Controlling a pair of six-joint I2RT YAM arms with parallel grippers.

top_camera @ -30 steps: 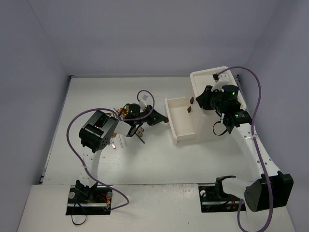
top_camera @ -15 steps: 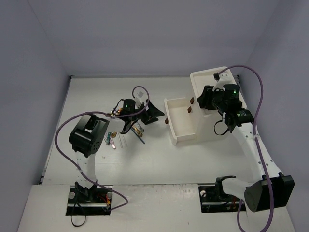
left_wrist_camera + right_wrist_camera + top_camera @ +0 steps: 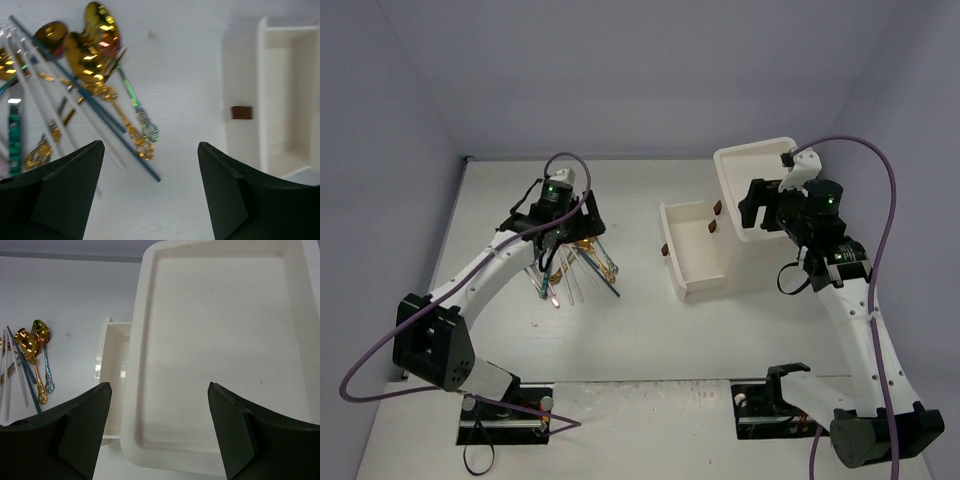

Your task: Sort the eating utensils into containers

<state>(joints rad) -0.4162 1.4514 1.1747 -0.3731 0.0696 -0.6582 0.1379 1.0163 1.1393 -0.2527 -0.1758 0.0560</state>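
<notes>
The eating utensils lie in a loose pile on the white table: gold spoons, a thin blue rod, silver rods and a teal-handled piece. My left gripper hovers over the pile's far side, open and empty. The containers belong to a white drawer unit with one drawer pulled out and brown handles. My right gripper hangs open and empty above the unit's recessed top, with the open drawer to its left.
Grey walls close the table on the left, back and right. The left arm's elbow rests low near the front left. A purple cable loops over the right arm beside the drawer unit.
The left arm unfolded and swung out over the utensil pile, and its gripper went from shut to open. The right gripper opened and drew back slightly over the drawer unit.
</notes>
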